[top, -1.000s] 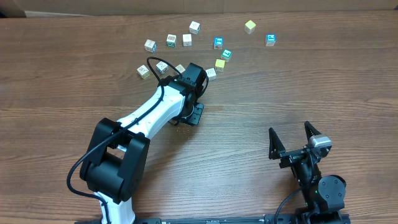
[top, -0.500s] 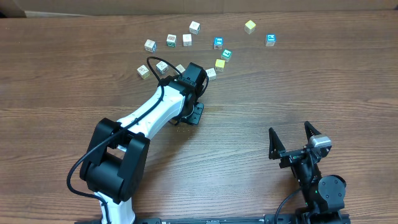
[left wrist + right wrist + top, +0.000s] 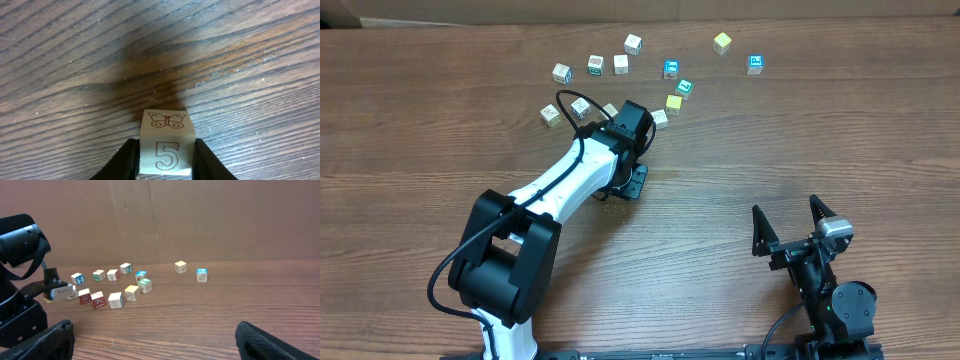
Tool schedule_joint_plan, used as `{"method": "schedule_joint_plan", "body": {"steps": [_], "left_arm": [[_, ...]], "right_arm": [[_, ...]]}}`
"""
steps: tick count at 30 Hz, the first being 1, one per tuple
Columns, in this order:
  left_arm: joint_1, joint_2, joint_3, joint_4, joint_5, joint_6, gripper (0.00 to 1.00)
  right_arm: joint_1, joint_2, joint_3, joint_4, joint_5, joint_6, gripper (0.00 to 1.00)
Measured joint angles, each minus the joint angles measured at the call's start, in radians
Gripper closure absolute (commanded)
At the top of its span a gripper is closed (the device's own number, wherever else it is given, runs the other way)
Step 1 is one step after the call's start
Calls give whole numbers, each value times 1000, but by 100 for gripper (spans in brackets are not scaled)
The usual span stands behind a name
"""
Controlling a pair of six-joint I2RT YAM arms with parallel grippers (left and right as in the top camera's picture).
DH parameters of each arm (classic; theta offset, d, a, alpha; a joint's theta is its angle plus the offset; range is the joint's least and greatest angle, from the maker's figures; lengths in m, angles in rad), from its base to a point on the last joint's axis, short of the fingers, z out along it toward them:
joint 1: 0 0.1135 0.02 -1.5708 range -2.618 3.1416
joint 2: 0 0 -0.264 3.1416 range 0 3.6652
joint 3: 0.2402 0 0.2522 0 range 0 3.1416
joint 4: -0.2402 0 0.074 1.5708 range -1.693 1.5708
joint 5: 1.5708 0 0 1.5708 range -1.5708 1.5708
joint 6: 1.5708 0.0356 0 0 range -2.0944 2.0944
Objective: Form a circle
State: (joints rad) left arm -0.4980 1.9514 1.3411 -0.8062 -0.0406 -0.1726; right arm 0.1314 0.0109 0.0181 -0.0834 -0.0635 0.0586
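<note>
the left fingers (image 3: 125, 162) were clenched on one cube (image 3: 165, 145), one finger against each side, so its butterfly face and the printed 5 showed between them. the grip sat low on the cube's sides and left its far edge free, which would suit setting it down against a neighbour. a dark shadow lay on the counter (image 3: 240, 60) just beyond it. whether the cube touched the wood or hung just above it could not be told. from overhead it was hidden under the left arm (image 3: 575, 170).

the other cubes (image 3: 621, 64) lay scattered toward the far edge of the counter in a loose arc, most of them apart from one another. the arc ran from a small group on the left, across the far row, to a yellow cube (image 3: 673, 103) and its neighbours on the right. two more lay well apart to the far right. no circle had closed yet, and a row of cubes lined the near side. the arm reached toward that near side, probably to add the held cube.

the right fingers (image 3: 761, 232) stood spread wide and held nothing. they were parked near the front edge, well away from every cube, likely to keep out of the left arm's way.
</note>
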Motion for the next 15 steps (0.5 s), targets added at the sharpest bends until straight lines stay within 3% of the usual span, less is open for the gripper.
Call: {"method": "schedule_joint_plan", "body": {"steps": [8, 15], "left_arm": [[0, 0, 0, 13, -4, 0, 69], [0, 0, 0, 14, -10, 5, 50]], "right_arm": [[0, 0, 0, 0, 0, 0, 0], [0, 0, 0, 0, 0, 0, 0]]}}
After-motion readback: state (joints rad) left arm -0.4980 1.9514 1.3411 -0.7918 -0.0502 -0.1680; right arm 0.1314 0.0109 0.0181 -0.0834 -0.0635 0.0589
